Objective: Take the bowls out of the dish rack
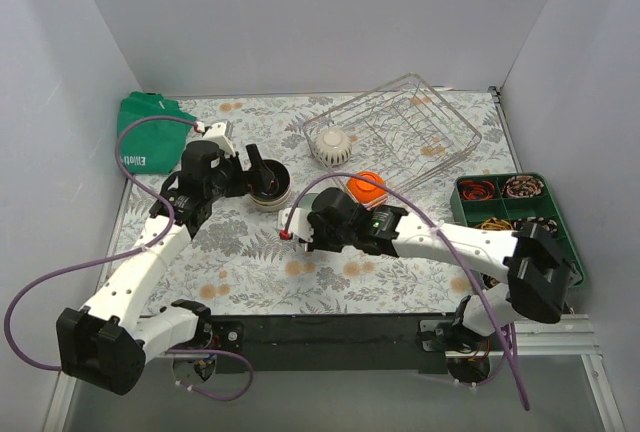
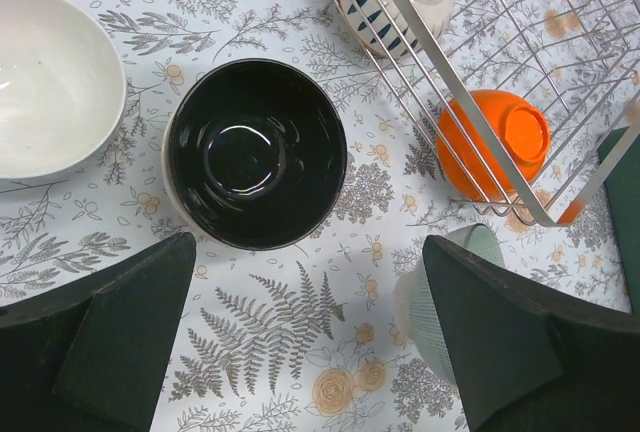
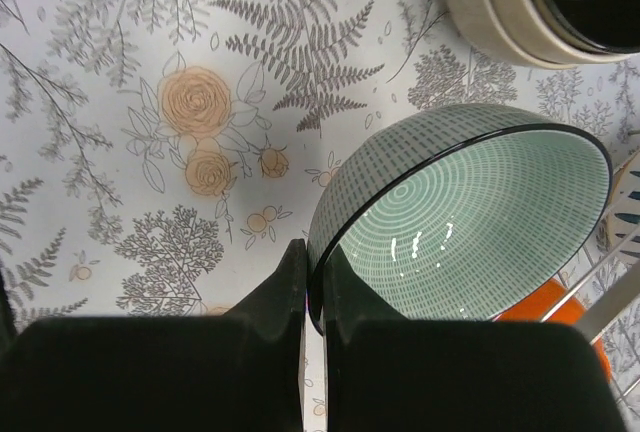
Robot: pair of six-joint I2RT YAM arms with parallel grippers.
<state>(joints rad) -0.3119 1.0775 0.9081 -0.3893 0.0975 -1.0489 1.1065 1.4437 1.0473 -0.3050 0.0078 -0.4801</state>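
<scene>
My right gripper is shut on the rim of the pale mint green bowl and holds it tilted just above the floral table; that bowl also shows in the left wrist view. My left gripper is open and empty, above the black-inside bowl. A white bowl sits to its left. The wire dish rack holds a ribbed white bowl. An orange bowl lies upside down at the rack's near corner.
A dark green compartment tray of trinkets stands at the right edge. A green cloth lies at the back left. Grey walls close in the table on three sides.
</scene>
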